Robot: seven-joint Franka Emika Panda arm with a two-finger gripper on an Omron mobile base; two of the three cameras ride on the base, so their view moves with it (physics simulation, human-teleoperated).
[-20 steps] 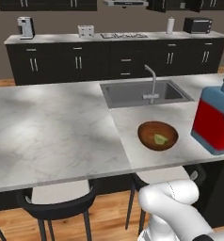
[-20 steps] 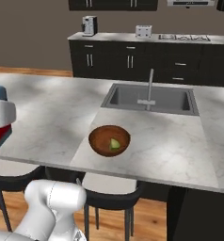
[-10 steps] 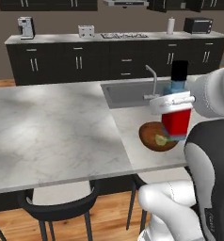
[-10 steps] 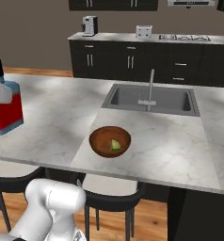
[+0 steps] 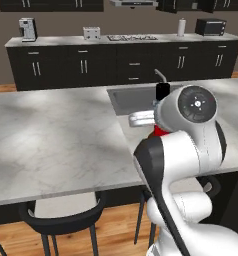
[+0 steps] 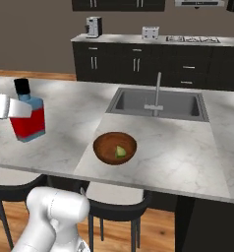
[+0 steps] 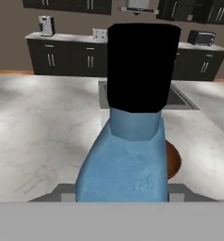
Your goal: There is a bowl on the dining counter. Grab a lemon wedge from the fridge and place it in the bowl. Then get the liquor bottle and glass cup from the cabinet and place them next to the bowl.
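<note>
You see the claw (image 6: pixel 21 109) closed on the liquor bottle (image 6: pixel 29 119), gripping it at the light blue shoulders, just under the black cap. The bottle hangs upright in the air above the dining counter (image 6: pixel 65 128); its red base looks lifted from the marble, but you cannot tell how high.

In the right base view the bowl (image 6: pixel 115 147) stands to the right of the claw, well apart, with the lemon wedge (image 6: pixel 120 151) inside it. The bowl sits near the front edge of the counter, and the steel sink (image 6: pixel 158 104) with its faucet (image 6: pixel 157 93) is behind it. Between the claw and the bowl the marble is bare, so you have open room there. The near edge of the counter runs below the bottle, with black stools (image 6: pixel 114 202) under it.

In the hand view the bottle (image 7: pixel 130 136) hides most of the bowl; only a brown rim (image 7: pixel 174 160) shows at its right.
</note>
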